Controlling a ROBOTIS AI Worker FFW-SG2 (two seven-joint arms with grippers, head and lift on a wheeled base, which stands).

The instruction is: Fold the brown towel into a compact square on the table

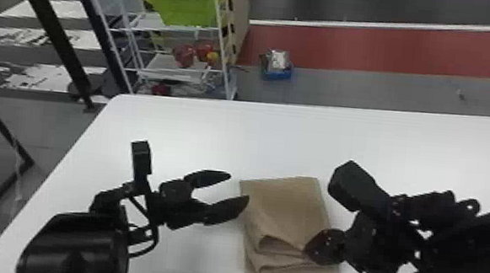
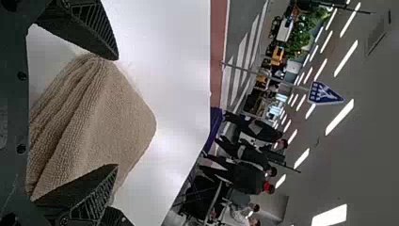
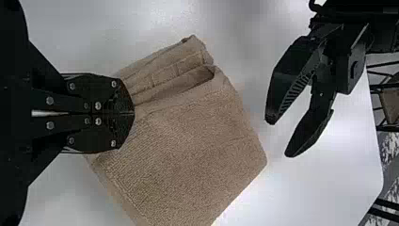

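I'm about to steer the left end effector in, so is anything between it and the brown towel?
Nothing visible stands between the left end effector and the brown towel; its open fingers are at the towel's left side. The right end effector is shut at the towel's near right part, not in between.

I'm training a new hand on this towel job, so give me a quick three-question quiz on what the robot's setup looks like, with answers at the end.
1. True or false: the towel is spread out flat as a single layer.
2. What colour is the top of the table?
A. Red
B. White
C. Green
3. Fill in the blank: the gripper whose two fingers stand apart is the robot's ____ one.

Key
1. False; it is folded, with layers showing.
2. B
3. left; the left gripper is open.
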